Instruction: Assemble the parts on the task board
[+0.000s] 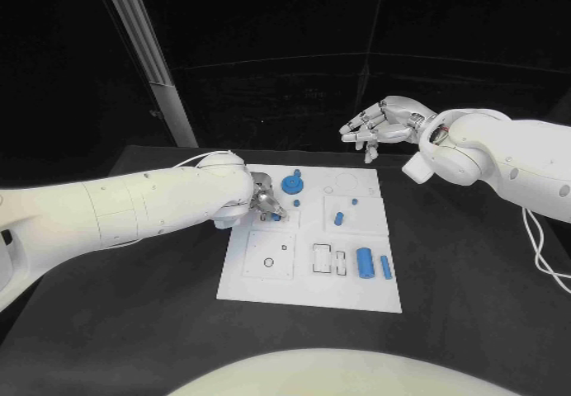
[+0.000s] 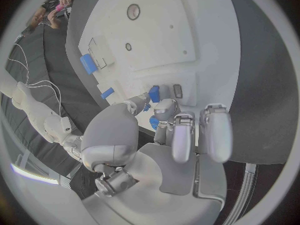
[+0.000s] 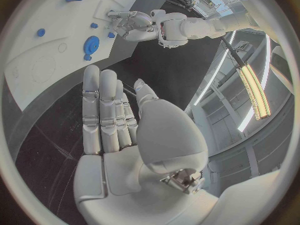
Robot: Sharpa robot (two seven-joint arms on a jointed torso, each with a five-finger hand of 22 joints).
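Note:
The white task board [image 1: 271,285] lies in the middle of the black table. My left hand [image 1: 264,204] reaches down to the board's left half, and thumb and finger pinch a small blue part [image 1: 276,218] there; the left wrist view shows that part [image 2: 153,122] between the fingertips [image 2: 165,108]. A round blue gear-like part [image 1: 294,185] sits just beyond it. Further right lie a blue oblong part [image 1: 338,219] and two blue cylinders [image 1: 364,261]. My right hand [image 1: 381,122] hangs above the table's far edge, away from the board, fingers straight and close together, holding nothing.
A pale post [image 1: 167,91] slants up behind the table's far left corner. White cables [image 1: 547,256] trail under my right arm. In the right wrist view the board [image 3: 37,70] with the gear-like part [image 3: 92,44] lies beyond my right hand [image 3: 119,120].

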